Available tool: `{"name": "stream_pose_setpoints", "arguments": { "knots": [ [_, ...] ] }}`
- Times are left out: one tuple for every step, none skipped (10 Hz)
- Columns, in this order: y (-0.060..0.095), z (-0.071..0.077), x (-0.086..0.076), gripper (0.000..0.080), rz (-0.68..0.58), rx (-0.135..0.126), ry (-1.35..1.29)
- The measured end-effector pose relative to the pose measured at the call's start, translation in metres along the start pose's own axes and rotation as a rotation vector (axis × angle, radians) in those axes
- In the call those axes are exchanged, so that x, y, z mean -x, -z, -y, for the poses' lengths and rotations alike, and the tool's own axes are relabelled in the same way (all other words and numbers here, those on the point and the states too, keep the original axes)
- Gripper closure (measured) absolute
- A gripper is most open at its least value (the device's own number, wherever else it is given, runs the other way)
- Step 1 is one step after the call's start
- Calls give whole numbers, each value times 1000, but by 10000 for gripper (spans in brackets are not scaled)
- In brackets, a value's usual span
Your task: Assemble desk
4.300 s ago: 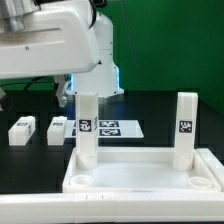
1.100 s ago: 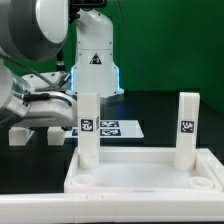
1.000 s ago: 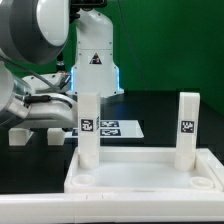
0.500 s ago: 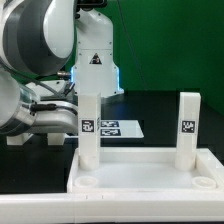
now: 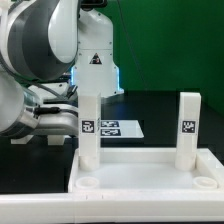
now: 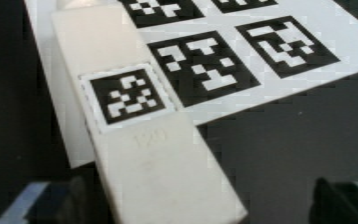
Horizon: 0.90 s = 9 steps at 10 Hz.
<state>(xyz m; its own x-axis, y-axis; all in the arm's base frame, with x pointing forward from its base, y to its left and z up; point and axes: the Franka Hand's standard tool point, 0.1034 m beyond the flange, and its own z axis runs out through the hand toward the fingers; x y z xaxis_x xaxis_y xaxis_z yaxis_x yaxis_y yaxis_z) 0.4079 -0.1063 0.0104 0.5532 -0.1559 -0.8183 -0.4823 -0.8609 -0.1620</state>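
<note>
The white desk top (image 5: 140, 182) lies at the front, rim up. Two white tagged legs stand upright in its far corner sockets, one on the exterior view's left (image 5: 88, 130) and one on its right (image 5: 186, 125). In the wrist view a loose white leg (image 6: 140, 130) with a square tag lies partly on the marker board, its near end out over the black table. My gripper (image 6: 194, 205) is open and straddles this leg, with a dark finger (image 6: 43, 200) on one side and the other finger (image 6: 345, 200) on the other, both clear of it. In the exterior view the arm (image 5: 40, 60) hides the gripper.
The marker board (image 5: 120, 128) lies flat behind the desk top; its tags fill the far part of the wrist view (image 6: 229, 50). The robot base (image 5: 95, 60) stands at the back. The near corner sockets of the desk top (image 5: 88, 183) are open.
The gripper has moved down and to the exterior view's right. The arm now covers the two loose legs that lay on the left. The desk top and upright legs have shifted slightly to the right.
</note>
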Motion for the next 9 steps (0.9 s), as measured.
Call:
{"name": "stream_pose_setpoints", "arguments": {
  "knots": [
    [0, 0, 0, 336, 0, 0, 0],
    [0, 0, 0, 505, 0, 0, 0],
    [1, 0, 0, 505, -1, 0, 0],
    [1, 0, 0, 505, -1, 0, 0],
    [1, 0, 0, 505, -2, 0, 0],
    [1, 0, 0, 505, -2, 0, 0],
    [1, 0, 0, 505, -2, 0, 0],
    [1, 0, 0, 505, -2, 0, 0],
    [1, 0, 0, 505, -2, 0, 0]
  ]
}}
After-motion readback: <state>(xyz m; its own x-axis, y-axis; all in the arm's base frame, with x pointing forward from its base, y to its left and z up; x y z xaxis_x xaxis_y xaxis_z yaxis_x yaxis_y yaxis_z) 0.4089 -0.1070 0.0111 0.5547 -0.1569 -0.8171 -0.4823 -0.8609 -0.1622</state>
